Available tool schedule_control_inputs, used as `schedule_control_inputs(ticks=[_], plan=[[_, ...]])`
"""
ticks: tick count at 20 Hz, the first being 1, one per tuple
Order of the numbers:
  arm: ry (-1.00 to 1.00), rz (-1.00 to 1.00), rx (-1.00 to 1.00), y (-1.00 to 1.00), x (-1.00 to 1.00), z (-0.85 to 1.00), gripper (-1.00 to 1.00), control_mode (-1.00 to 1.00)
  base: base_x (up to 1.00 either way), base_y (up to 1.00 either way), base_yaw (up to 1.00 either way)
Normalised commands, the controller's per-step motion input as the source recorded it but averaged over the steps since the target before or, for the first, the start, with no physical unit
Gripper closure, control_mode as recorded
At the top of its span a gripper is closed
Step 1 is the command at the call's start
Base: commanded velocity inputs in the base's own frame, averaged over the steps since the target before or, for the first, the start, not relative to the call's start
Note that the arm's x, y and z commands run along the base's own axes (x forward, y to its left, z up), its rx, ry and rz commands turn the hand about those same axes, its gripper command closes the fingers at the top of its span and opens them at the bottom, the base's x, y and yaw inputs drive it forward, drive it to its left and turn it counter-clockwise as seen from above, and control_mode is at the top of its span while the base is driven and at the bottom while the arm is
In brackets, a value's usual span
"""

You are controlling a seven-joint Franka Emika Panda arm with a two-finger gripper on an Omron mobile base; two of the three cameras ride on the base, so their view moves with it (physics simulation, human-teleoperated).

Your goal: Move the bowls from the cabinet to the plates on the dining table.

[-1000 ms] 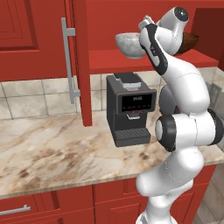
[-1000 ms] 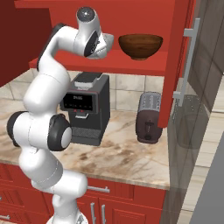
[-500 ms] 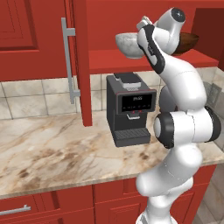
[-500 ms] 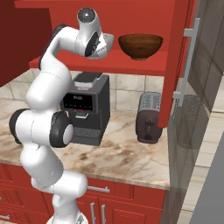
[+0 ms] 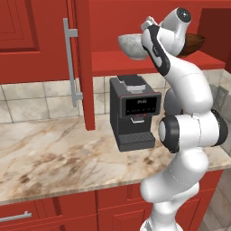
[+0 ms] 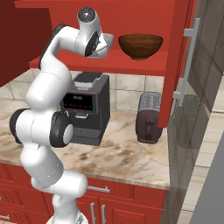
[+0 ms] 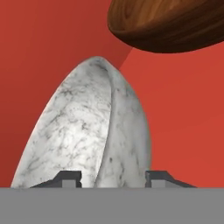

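My hand (image 7: pixel 113 178) straddles the marbled bowl's (image 5: pixel 131 46) rim, fingers not clearly gripping; the glossy brown bowl (image 6: pixel 140 46) sits just right on the shelf (image 6: pixel 131 66), the coffee machine (image 5: pixel 134 113) below.

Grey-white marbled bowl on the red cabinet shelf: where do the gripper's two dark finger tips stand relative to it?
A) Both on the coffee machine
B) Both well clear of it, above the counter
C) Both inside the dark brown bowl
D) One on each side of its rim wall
D: in the hand view the gripper has one tip on each side of the grey-white marbled bowl's rim wall.
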Motion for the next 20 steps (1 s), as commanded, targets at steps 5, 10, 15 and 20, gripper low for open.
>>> schedule_control_inputs(ticks=[5,10,15,20], plan=[[0.00,0.00,0.00,0.00,0.00,0.00,1.00,-1.00,0.00,0.00,0.00],[0.00,0.00,0.00,0.00,-0.01,0.00,1.00,-1.00,0.00,0.00,0.00],[0.00,0.00,0.00,0.00,-0.21,0.02,1.00,-1.00,0.00,0.00,0.00],[0.02,0.00,0.00,0.00,-0.34,0.04,1.00,-1.00,0.00,0.00,0.00]])
